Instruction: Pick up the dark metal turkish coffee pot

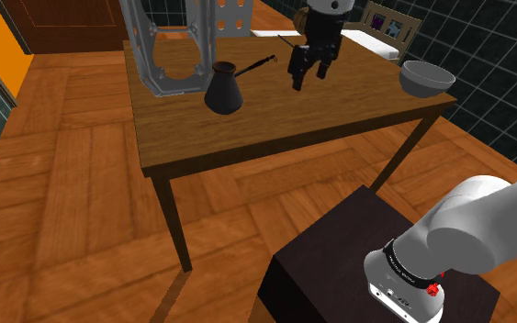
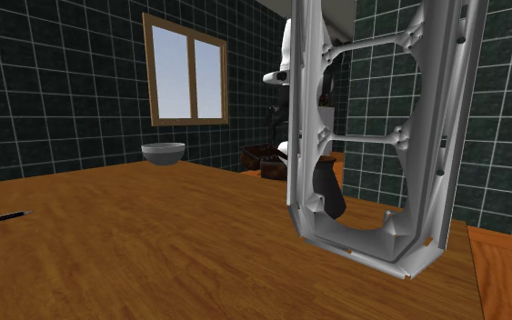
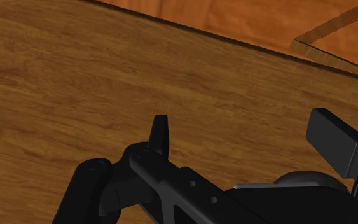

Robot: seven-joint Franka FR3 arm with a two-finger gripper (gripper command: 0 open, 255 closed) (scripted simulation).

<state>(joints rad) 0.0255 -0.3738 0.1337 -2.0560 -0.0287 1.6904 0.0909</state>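
a: what is seen as the largest thing?
b: a wooden table (image 1: 275,138) is seen on a wood floor, and the robot's dark stand (image 1: 330,257) is set a little apart from the table's near edge.
a: what is carried on the table?
b: a tall grey frame (image 1: 169,50) with cut-outs is stood at the table's far corner, at the shoulder view's left. a grey bowl (image 1: 427,77) is placed at the table's corner at the shoulder view's right.
a: where is the coffee pot found?
b: the dark coffee pot (image 1: 223,90) is stood upright on the table's near half, toward the shoulder view's left, with its long handle pointed to that view's right.
a: how is the gripper held?
b: the black gripper (image 1: 308,77) is hung above the table's near half, apart from the coffee pot. its fingers (image 3: 160,130) are spread apart, and bare table top is seen between them.
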